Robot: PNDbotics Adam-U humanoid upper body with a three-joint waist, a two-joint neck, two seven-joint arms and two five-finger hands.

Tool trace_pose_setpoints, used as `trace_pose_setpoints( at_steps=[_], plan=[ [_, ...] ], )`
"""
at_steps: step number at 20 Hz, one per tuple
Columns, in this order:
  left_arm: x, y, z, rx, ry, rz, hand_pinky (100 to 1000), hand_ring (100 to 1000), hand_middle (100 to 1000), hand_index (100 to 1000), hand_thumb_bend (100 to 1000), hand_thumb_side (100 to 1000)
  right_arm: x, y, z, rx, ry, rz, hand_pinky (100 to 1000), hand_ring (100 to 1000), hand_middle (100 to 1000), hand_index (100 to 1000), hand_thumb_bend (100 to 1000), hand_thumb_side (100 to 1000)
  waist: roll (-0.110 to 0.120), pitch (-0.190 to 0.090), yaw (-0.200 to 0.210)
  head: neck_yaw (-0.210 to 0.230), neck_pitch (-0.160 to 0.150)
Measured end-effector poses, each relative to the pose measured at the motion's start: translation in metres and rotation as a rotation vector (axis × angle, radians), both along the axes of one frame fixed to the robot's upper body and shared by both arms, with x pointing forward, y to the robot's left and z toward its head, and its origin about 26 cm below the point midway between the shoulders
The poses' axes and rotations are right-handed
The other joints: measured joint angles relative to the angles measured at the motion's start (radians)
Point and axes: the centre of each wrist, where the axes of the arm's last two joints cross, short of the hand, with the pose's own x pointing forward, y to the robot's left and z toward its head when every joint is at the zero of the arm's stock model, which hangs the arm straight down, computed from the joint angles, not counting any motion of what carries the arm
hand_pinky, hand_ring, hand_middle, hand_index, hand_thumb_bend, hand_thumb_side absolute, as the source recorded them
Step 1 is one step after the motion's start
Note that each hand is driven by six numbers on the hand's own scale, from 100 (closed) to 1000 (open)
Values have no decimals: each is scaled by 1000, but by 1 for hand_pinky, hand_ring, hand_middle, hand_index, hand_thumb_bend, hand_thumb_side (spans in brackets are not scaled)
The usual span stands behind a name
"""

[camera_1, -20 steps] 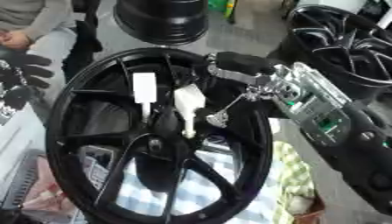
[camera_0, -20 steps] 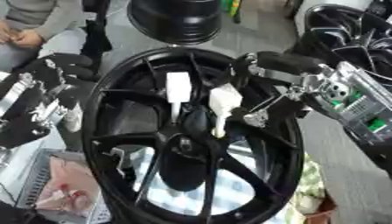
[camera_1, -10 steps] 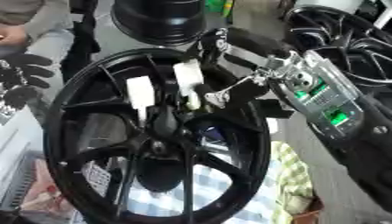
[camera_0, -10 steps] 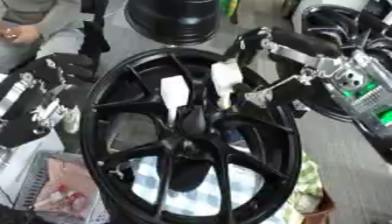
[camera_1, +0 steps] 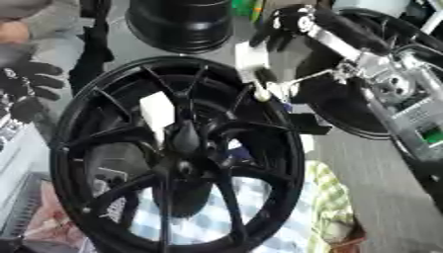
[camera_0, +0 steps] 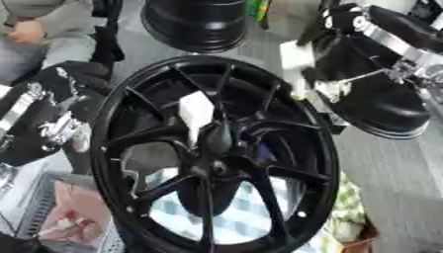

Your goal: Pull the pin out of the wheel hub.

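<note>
Black and glossy, the wheel hub lies flat at the centre of the desk, its spokes running out from a dark central boss. A white tag-like piece sits on the spokes just above and left of that boss. Through the gaps between the lower spokes a blue-and-white checked cloth shows beneath the rim.

Right hand — raised above the upper right edge of the hub, clear of the spokes. Its black fingers curl round a pale, whitish pin, which hangs below the hand, just outside the rim and apart from the boss. Thin silver rods and a green circuit board show along the forearm behind it.

Left hand — beside the left rim of the hub, near it; the fingers lie relaxed and hold nothing. Contact with the rim cannot be determined.

A second black wheel stands beyond the hub at the far edge, and another dark rim lies to the right beneath the right arm. A pinkish packet rests at the lower left, beside the hub.
</note>
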Motion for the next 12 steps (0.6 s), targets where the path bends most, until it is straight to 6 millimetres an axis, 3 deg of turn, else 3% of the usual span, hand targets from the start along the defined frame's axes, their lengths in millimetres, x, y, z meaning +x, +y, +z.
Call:
trace_pose_setpoints(
  at_steps=[12],
  plan=[
    [0, 1, 0, -7, -6, 12, 720, 779, 789, 863, 299, 691, -2, -81, -55, 214, 24, -377, 598, 642, 307, 387, 100, 100, 9, 3, -13, 5, 0]
  ],
)
